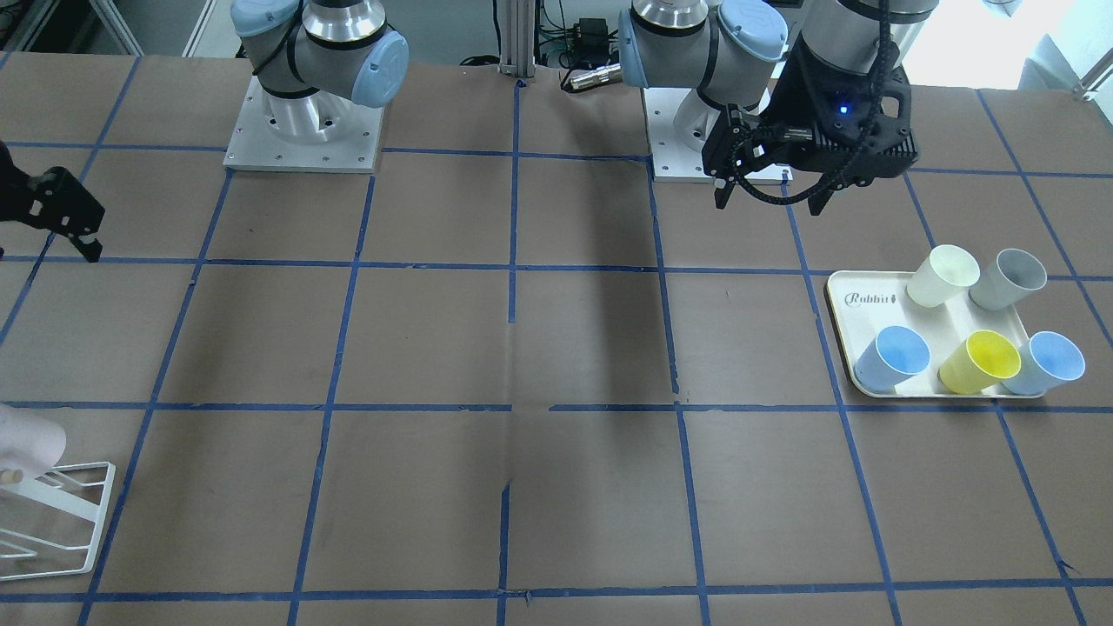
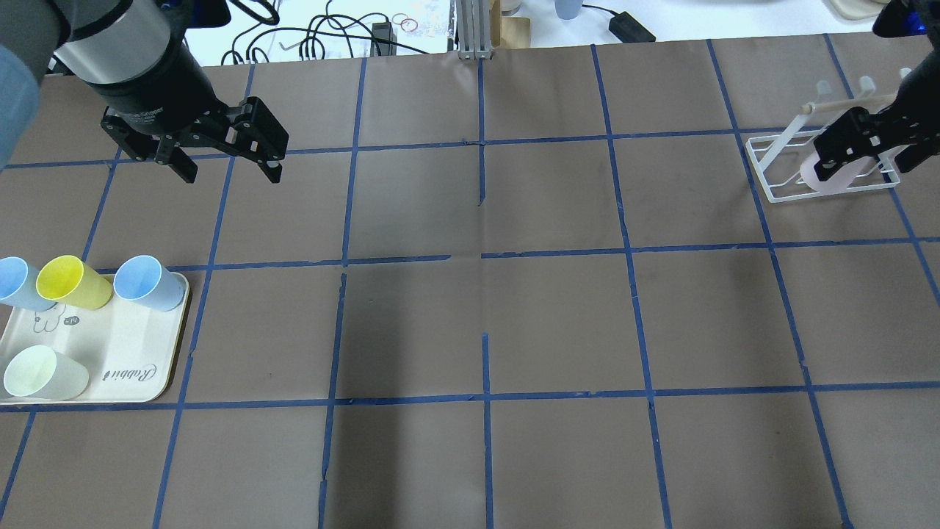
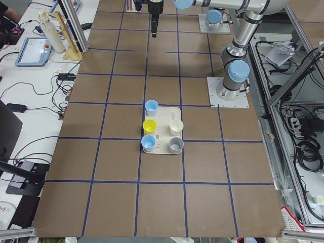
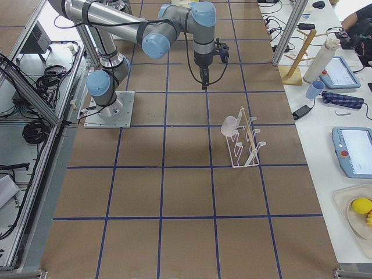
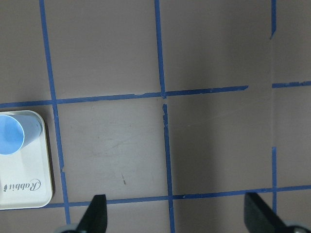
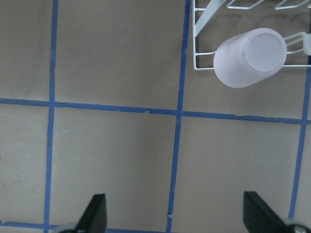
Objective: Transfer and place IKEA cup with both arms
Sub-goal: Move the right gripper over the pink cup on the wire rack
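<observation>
Over the brown tabletop (image 2: 470, 323) the left claw (image 2: 231, 175) hangs open near the cream tray (image 2: 132, 353). The right claw (image 6: 175, 217) gapes empty beside the white wire rack (image 2: 787, 145), where the pink IKEA cup (image 6: 250, 57) sits base-up.

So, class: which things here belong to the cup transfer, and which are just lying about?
Job: IKEA cup, hung on the white rack; left gripper, open; right gripper, open.
Lying about: tray holding yellow cup, cream cup, grey cup, light blue cups.
</observation>
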{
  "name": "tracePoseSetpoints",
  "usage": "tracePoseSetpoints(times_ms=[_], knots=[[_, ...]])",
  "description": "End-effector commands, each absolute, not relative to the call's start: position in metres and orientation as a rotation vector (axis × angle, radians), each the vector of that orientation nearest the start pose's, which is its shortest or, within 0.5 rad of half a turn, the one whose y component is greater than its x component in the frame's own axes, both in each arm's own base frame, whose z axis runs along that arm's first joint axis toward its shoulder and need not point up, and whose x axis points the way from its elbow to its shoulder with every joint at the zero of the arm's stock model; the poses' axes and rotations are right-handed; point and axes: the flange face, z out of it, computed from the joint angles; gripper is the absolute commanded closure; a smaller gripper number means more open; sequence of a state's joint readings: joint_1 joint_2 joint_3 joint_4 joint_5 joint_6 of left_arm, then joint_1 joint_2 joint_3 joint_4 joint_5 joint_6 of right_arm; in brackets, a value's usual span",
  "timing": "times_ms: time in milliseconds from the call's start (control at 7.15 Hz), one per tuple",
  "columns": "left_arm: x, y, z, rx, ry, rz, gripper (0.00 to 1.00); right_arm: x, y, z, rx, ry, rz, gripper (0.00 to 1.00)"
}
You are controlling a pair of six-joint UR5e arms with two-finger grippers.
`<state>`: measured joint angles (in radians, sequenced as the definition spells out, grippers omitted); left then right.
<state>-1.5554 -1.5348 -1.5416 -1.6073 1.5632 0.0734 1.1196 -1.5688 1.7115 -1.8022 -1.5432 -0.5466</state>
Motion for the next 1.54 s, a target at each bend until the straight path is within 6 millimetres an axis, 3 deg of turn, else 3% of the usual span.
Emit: tracePoseSetpoints(times_ms=[0, 140, 559, 1399], knots=[[-0.127, -0.48, 0.517, 0.089, 3.145, -0.049, 0.0, -0.138, -0.534, 0.407, -0.287, 3.17, -0.194, 0.0], [-0.127, -0.481, 0.516, 0.089, 3.146, -0.046, 0.0, -0.155, -0.544, 0.395, -0.305, 3.188, -0.234, 0.0], [-0.127, -0.481, 0.515, 0.087, 3.147, -0.044, 0.0, -0.173, -0.576, 0.349, -0.338, 3.199, -0.296, 0.0], [-0.127, -0.479, 0.514, 0.087, 3.147, -0.042, 0.0, -0.181, -0.605, 0.303, -0.339, 3.151, -0.335, 0.0]])
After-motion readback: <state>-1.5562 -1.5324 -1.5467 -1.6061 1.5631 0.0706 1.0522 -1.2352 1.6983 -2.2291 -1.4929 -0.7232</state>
